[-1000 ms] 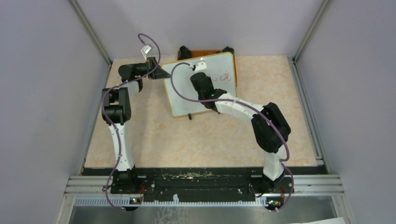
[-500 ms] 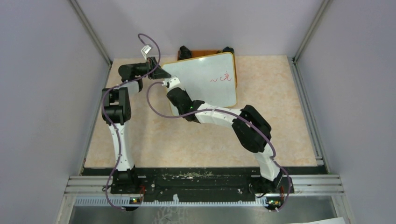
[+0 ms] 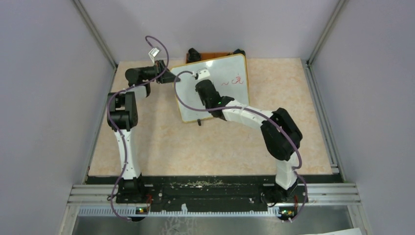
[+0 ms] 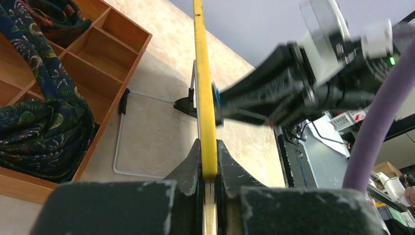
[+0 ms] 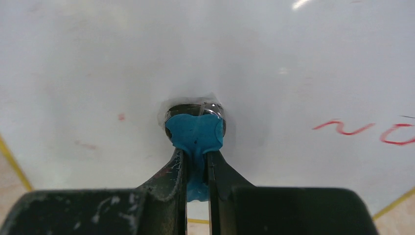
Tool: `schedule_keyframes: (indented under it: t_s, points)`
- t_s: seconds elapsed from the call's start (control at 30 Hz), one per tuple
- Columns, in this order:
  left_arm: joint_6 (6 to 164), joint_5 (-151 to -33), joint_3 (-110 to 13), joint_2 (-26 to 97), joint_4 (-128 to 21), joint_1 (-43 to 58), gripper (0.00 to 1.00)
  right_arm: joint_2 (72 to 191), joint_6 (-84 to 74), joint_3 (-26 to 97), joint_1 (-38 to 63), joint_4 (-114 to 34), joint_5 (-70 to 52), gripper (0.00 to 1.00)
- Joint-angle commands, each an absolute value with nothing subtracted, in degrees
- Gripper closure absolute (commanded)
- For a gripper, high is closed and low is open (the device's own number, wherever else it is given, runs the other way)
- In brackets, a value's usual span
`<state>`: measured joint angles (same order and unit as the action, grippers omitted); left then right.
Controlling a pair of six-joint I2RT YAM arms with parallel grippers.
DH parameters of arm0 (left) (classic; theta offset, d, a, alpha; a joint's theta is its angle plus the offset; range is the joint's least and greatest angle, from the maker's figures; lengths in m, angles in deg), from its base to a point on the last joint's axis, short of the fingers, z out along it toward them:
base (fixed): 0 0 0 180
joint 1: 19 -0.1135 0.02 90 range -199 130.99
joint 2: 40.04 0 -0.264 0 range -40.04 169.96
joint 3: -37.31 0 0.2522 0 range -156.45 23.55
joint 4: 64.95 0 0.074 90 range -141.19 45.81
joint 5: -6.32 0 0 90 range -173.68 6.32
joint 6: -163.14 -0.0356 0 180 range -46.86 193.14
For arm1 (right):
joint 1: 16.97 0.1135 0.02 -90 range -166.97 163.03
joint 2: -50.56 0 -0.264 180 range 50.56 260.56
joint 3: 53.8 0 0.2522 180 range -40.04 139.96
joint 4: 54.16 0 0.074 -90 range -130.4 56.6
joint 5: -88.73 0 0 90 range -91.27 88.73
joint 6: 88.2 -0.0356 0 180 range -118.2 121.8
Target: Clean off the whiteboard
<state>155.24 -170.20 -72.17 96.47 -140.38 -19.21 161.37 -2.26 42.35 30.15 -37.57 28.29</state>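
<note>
Red writing (image 5: pixel 347 131) on whiteboard (image 5: pixel 98 58) is cut off.

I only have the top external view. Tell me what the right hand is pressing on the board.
Observer: The right hand is shut on a small blue eraser pad, whose round dark face is against the large white whiteboard.
Operator: Report the left hand's grip.
Observer: The left hand pinches the board's thin yellow-tan frame edge between both fingers.
Operator: Check for ink near the pad.
Observer: Faint red specks sit left of the pad; the bold red strokes lie to its right.
</note>
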Motion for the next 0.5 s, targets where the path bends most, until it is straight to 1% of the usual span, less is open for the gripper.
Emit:
schedule_keyframes:
  t_s: [0.0,0.23,0.47]
  points:
    - [156.90,-186.86,-70.81,95.06,-153.78,-18.99,1.00,155.16,-2.25,39.78,20.71,-39.56,34.17,1.00]
    - [156.64,-186.86,-70.49,95.05,-153.77,-19.30,1.00,149.85,-3.05,34.07,14.52,-40.96,33.18,1.00]
    - [157.11,-186.86,-71.00,95.06,-153.76,-19.25,1.00,151.87,-4.07,36.46,15.65,-40.40,29.70,1.00]
